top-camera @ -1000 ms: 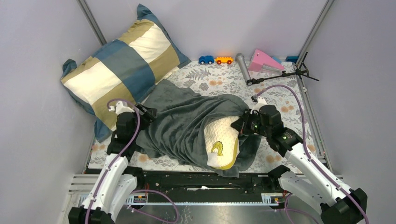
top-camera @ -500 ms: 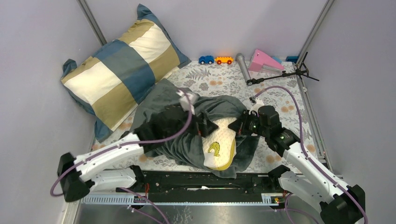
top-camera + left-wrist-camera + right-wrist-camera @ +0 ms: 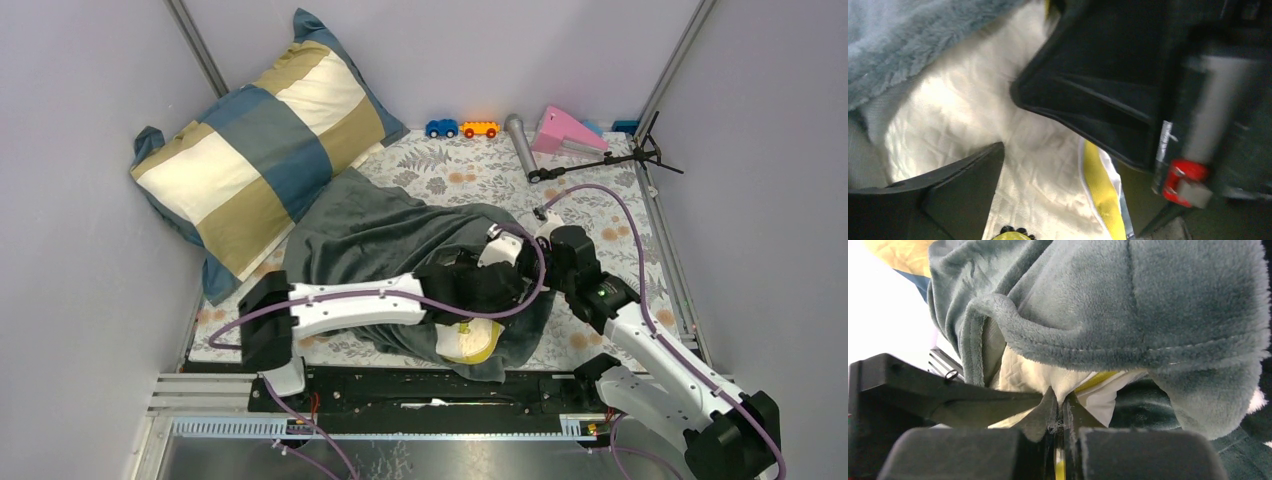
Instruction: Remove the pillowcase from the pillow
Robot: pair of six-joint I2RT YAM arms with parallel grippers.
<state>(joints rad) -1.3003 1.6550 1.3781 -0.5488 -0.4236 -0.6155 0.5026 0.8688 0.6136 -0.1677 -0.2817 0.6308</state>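
A floral-print table (image 3: 470,172) stands boxed in by lilac walls (image 3: 480,50), a blue, tan and cream checked cushion (image 3: 255,140) in its far-left corner, 2 toy cars (image 3: 441,128) along the back. Near centre lies the dark grey plush pillowcase (image 3: 375,235), the cream quilted, yellow-banded pillow (image 3: 468,343) poking from its near end, both arms meeting there. The left wrist view alone shows the left jaws spread wide over the quilting; the right wrist view shows the right jaws clenched on the pillow's edge.

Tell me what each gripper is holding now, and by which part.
The right gripper pinches the pillow at its yellow-banded edge. The left gripper is open above the quilted face, holding nothing.
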